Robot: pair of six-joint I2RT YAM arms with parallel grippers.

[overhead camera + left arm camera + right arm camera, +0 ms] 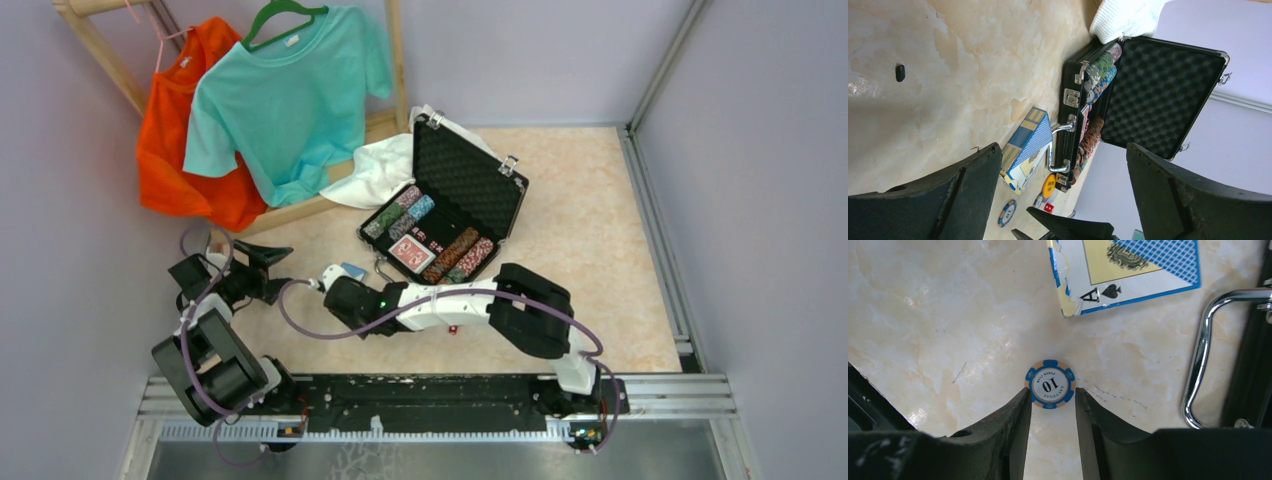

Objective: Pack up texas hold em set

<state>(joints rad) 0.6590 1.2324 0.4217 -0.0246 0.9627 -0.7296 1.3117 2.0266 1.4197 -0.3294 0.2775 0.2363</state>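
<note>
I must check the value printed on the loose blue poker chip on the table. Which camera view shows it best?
The right wrist view: the blue chip lies close and face-up, its 10 readable. The left wrist view shows the chip small and slanted near the bottom, markings unreadable. The top view does not show it.

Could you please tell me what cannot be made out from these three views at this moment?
Top view: the blue poker chip is hidden beneath the right arm.
Right wrist view: whether the right gripper touches the chip is unclear; the blue card deck is cut by the top edge, the black case by the right edge.
Left wrist view: the red die is too small to read its pips.
</note>
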